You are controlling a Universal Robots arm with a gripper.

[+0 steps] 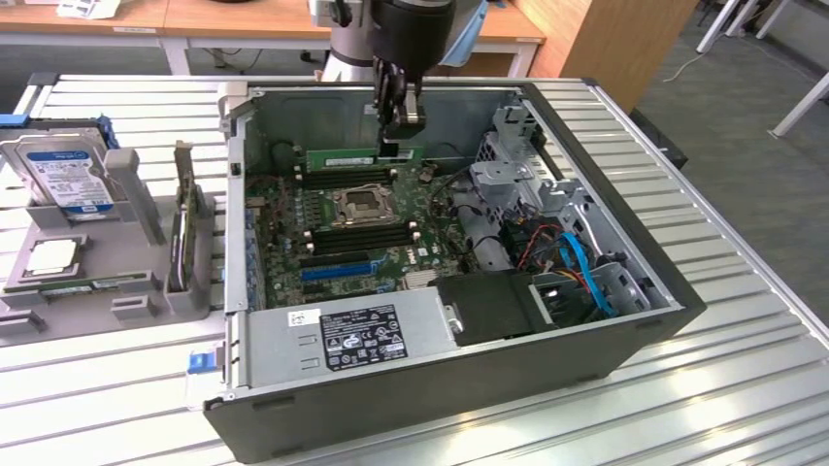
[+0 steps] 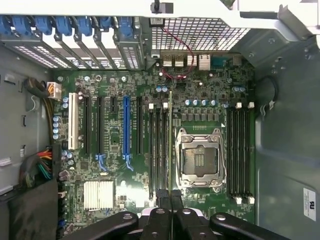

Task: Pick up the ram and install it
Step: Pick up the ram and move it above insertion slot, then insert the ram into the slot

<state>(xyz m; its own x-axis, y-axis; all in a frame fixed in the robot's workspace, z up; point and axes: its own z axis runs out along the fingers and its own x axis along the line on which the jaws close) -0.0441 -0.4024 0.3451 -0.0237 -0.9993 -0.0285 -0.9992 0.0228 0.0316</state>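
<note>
Ram point(image 1: 365, 154), a thin green stick, is clamped near one end between the closed-in fingers of the gripper point(image 1: 402, 131). It is held over the motherboard point(image 1: 388, 248) just beside the CPU socket point(image 1: 359, 204). In the wrist view its upper edge runs parallel to the black memory slots point(image 2: 157, 150) next to the socket, seemingly between them and the socket frame. The board lies flat inside an open computer case point(image 1: 622, 262). The case wall beyond the socket and the drive cage point(image 1: 518, 184) to one side probably leave little room.
</note>
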